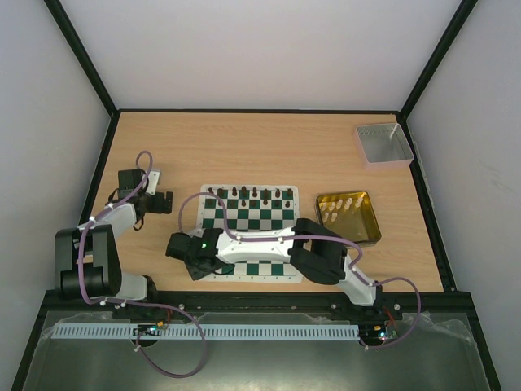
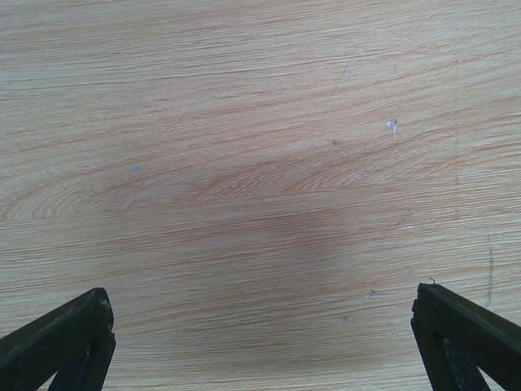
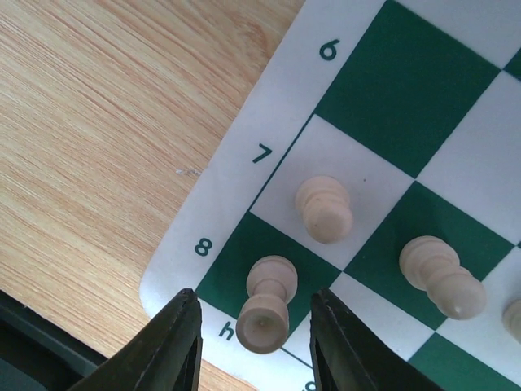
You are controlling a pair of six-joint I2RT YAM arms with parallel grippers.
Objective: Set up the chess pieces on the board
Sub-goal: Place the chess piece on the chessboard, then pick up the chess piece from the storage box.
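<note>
Rook (image 3: 263, 319) stands upright on corner square h8 of board (image 3: 244, 191). The right gripper (image 3: 256, 300) straddles it, jaws parted and clear on both sides: released, likely placement done. The left gripper (image 2: 260, 295) is wide open over table (image 2: 244, 163), idle, holding nothing.

This looks like a robot laboratory test cell: a light wooden table (image 1: 244, 147) is closed in by plain white panels (image 1: 269, 49) and a black frame (image 1: 81, 57), with the left arm (image 1: 98, 257) and right arm (image 1: 326, 259) bolted along its 6 o'clock edge.
</note>
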